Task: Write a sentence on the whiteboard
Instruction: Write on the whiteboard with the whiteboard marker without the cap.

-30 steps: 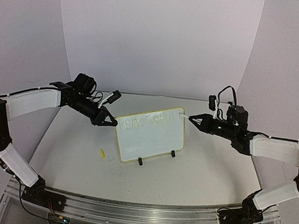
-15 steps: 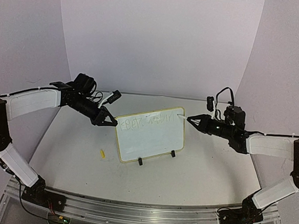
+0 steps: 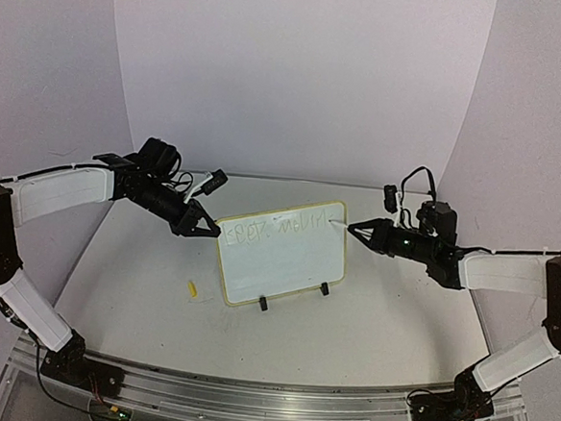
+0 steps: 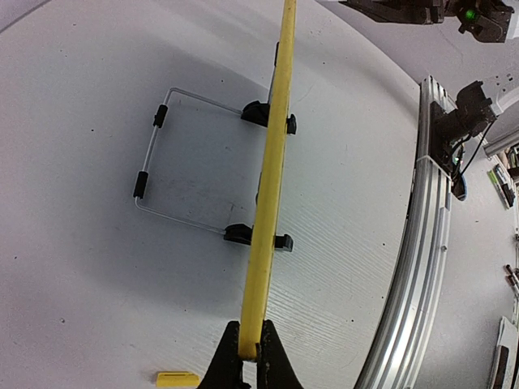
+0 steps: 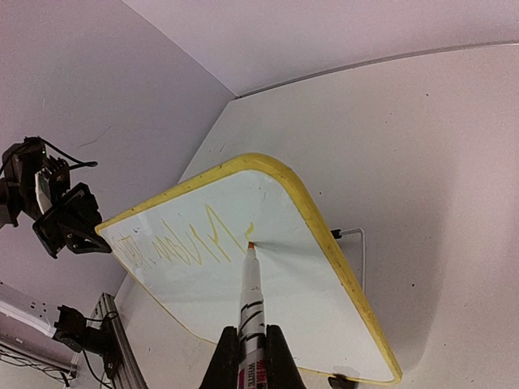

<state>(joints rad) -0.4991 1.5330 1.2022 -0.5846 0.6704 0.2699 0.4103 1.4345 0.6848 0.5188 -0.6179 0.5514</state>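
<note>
Sentence [image 3: 281,227] letters illegible; marker [image 5: 252,301] barrel cut off at bottom edge.

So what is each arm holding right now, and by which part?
The left gripper pinches the whiteboard by its yellow rim. The right gripper grips a marker by its barrel, tip at the board.

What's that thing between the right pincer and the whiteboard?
A marker. The right pincer holds it, and its tip is on the whiteboard, right by the sentence. The right wrist view shows it best.
</note>
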